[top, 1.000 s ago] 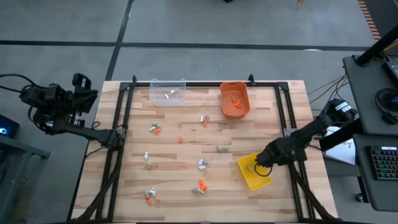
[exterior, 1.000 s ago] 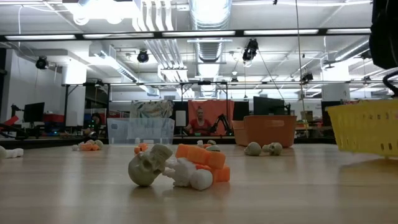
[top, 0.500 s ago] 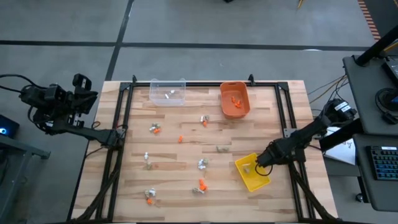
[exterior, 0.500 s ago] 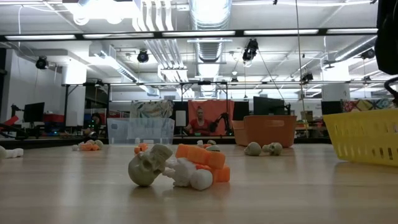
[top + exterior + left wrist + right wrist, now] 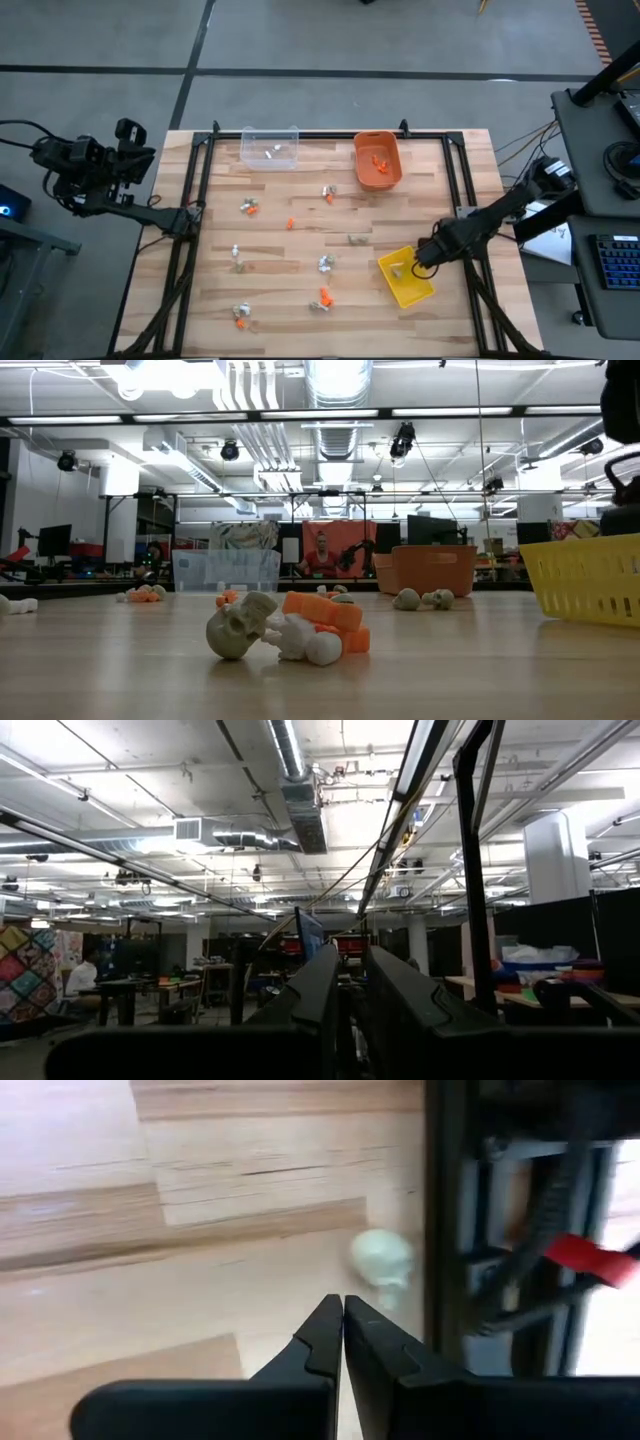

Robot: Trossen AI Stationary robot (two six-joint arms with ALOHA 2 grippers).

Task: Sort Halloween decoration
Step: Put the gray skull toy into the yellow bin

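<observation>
My right gripper (image 5: pixel 428 258) sits over the bare table by the yellow bin's (image 5: pixel 409 285) back right corner, fingers pressed together on nothing.
The Halloween decoration (image 5: pixel 324 264) lies scattered left of that bin; I see one pale skull (image 5: pixel 383 1259) just beyond my fingertips. Left gripper (image 5: pixel 133 152) waits far left of the bin, off the table (image 5: pixel 300 250), fingers together.

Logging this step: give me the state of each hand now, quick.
Left hand: shut, empty, parked off the table's left side.
Right hand: shut, nothing between its fingers, by the yellow bin.
</observation>
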